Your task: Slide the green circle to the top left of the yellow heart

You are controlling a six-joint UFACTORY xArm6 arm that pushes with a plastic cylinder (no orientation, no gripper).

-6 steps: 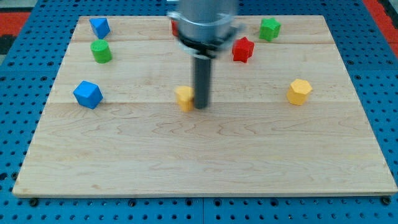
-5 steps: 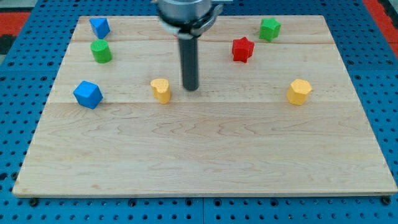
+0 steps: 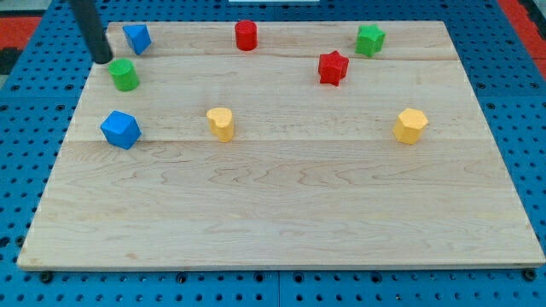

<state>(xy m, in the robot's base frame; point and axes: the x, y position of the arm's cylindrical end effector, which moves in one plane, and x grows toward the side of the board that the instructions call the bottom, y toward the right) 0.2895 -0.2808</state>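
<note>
The green circle (image 3: 124,75), a short cylinder, stands near the board's left edge. The yellow heart (image 3: 221,124) stands right of it and lower, left of the board's middle. My tip (image 3: 102,59) is at the board's upper left edge, just above and left of the green circle, close to it; I cannot tell if they touch. The dark rod rises to the view's top left.
A blue block (image 3: 136,37) stands just right of the tip. A blue cube (image 3: 120,129) lies below the green circle. A red cylinder (image 3: 246,35), red star (image 3: 333,67), green star (image 3: 369,39) and yellow hexagon (image 3: 410,125) stand on the wooden board (image 3: 281,205).
The rod swung from the board's middle to the upper left corner. The yellow heart slid left early on. The green circle shifted slightly left and down.
</note>
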